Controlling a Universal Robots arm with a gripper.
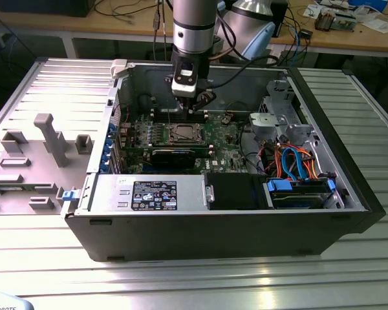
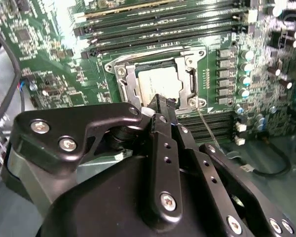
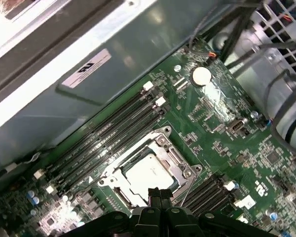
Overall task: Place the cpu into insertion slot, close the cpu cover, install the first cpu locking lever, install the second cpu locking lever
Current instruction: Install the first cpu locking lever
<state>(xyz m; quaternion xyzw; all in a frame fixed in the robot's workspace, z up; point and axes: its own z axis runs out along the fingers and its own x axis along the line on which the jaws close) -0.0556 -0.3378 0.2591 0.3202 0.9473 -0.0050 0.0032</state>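
Cpu (image 3: pixel 147 173) lies just beneath the end effector (image 3: pixel 160 193) — tips closed.

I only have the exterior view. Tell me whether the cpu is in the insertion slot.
Observer: It is. In both wrist views the cpu lies flat and seated, its silver top showing.
Operator: Report the cpu cover.
Observer: The cpu cover lies down over the chip, which shows through its square window.
Operator: Give me the end effector.
Observer: In the second wrist view the end effector is shut, with its tip over the cover's edge.
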